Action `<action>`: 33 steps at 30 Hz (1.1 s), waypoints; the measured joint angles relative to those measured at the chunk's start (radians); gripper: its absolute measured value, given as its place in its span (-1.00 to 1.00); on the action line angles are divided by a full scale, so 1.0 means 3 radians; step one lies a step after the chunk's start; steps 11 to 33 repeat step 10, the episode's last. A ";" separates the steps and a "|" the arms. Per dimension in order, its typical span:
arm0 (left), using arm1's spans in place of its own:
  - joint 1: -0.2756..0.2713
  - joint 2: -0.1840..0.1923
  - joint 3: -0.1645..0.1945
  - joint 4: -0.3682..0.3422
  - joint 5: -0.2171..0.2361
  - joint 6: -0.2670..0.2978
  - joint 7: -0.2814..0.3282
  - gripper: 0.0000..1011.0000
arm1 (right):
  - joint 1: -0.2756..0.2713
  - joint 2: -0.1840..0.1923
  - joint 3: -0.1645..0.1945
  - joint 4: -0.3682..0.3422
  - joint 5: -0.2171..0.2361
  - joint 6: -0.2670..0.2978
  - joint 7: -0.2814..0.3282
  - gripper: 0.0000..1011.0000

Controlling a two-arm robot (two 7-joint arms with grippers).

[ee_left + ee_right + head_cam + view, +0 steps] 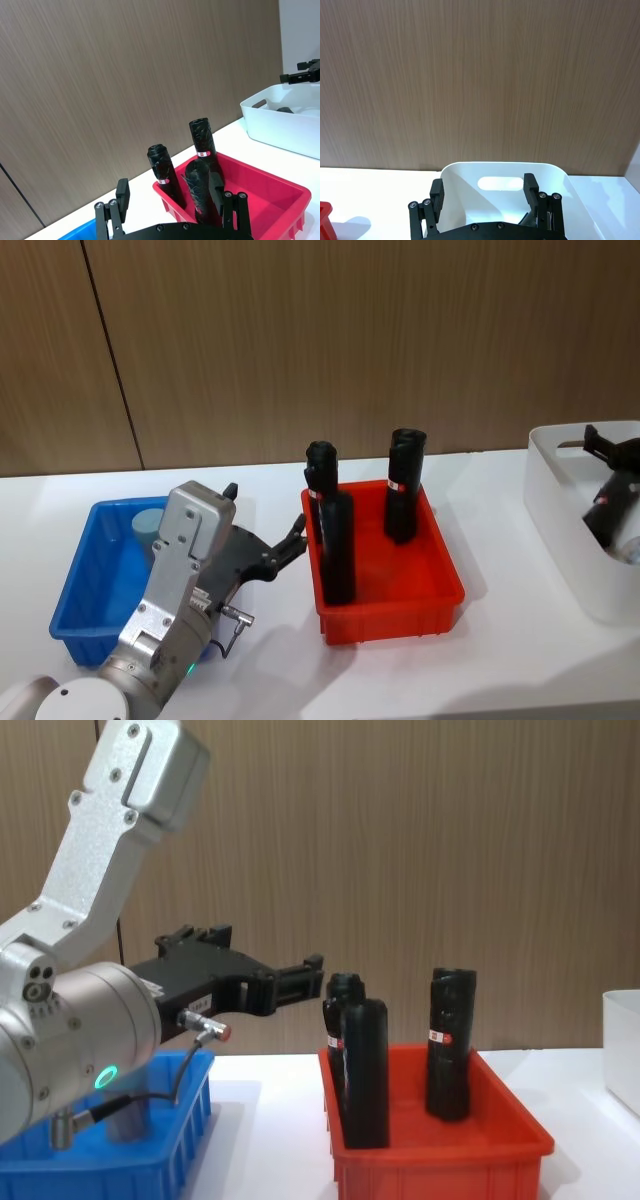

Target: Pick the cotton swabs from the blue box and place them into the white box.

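Left arm poised beside the blue box, right arm over the white box.

Head view: my left gripper [285,550], fingers apart and empty, hangs to the right of the blue box [85,595] at the desk's left edge, cotton swabs [148,527] inside. Right wrist view: my right gripper [485,192], apart, over the white box [555,172]. I fear clipping the red bin [440,605].

The blue box [82,590] is bright blue; the cotton swabs [148,527] tub in it shows a pale grey-blue lid. The bin [440,605] mid-table is vivid red and holds matte black rolls [336,540], each banded with a small red-and-white label. The white box [570,540] is plain milky white. The table [500,670] is white. Behind it the wall [320,340] is brown with fine wood grain. The left gripper [296,536] is black on a silver-grey arm [170,590]; the right gripper [598,443] is black too.
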 joint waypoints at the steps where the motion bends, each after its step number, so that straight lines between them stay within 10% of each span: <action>1: 0.0000 0.0000 0.0000 0.0000 0.0000 0.0000 0.0000 0.99 | 0.0004 0.0000 0.0001 0.0007 0.0004 -0.0003 0.0000 0.98; 33: 0.0000 0.0000 0.0000 0.0000 0.0000 0.0000 0.0000 0.99 | 0.0010 -0.0003 0.0003 0.0034 0.0012 -0.0016 0.0000 0.98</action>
